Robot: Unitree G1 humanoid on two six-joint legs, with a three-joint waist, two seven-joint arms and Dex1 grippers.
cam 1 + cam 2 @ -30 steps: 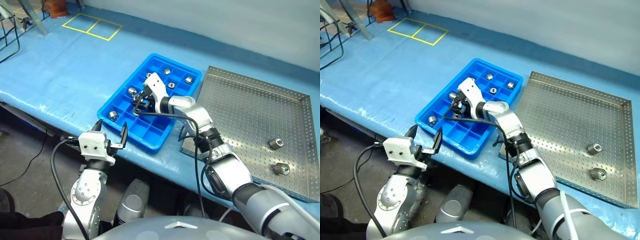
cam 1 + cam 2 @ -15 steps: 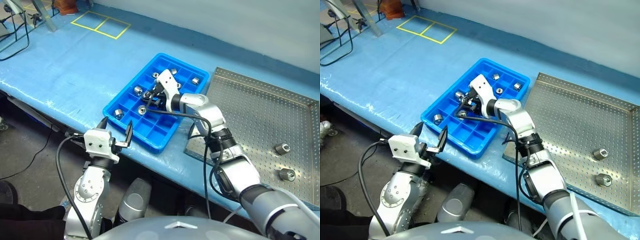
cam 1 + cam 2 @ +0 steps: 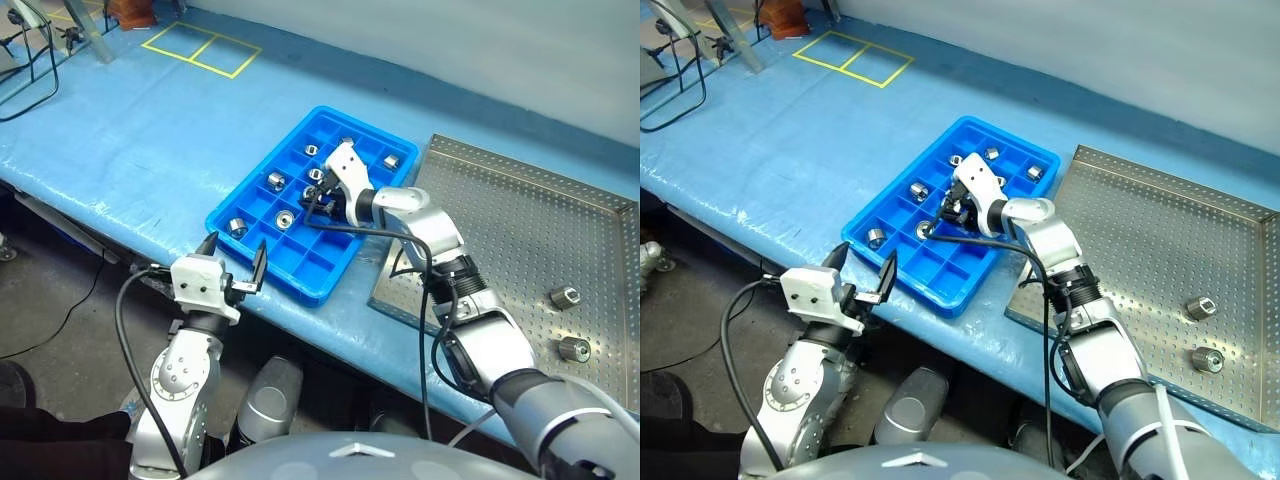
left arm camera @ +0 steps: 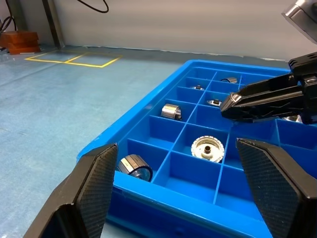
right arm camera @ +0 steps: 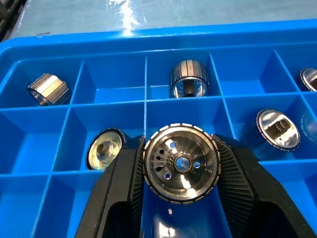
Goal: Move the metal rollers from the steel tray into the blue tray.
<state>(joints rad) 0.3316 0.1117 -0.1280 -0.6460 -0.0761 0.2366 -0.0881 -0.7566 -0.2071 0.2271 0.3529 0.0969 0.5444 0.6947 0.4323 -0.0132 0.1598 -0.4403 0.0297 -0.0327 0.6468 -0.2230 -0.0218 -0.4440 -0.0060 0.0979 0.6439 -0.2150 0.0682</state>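
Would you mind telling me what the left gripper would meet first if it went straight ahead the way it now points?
Probably the near wall of the blue tray: the open left gripper points level at it, from off the table's edge. Depth is hard to judge.

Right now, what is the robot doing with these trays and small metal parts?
It is moving metal rollers from the steel tray into the blue tray. The right gripper holds one roller between its jaws, just over the blue tray's compartments, not yet released. Several rollers already lie in separate compartments. Two rollers remain on the steel tray, near its right side. The left gripper hangs open at the near edge of the blue tray and holds nothing.
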